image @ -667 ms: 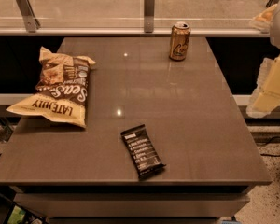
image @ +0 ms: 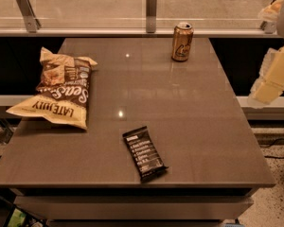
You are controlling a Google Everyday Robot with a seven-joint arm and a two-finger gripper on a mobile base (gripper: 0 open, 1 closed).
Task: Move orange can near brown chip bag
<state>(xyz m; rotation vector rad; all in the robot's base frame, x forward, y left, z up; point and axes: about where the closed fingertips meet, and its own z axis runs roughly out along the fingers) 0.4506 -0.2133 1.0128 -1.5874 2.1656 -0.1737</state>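
We look down on a grey-brown table (image: 189,126) with a glossy top, backed by a glass barrier on metal posts (image: 151,11). The orange can (image: 182,42) stands upright near the table's far edge, right of centre, its silver top facing up and its pale curly logo towards us. Nothing touches it. The brown chip bag (image: 59,91) lies flat on the left side of the table, well apart from the can, with its lettering upside down from our side and its cream-yellow end nearest us. Between them and closer to the front edge, a small black snack bar wrapper (image: 144,152) lies flat at a slant. The gripper (image: 272,77) hangs off the table's right side as a pale, cream-coloured shape, higher than the can and clear of it. It is wide open, and it holds nothing we can see.
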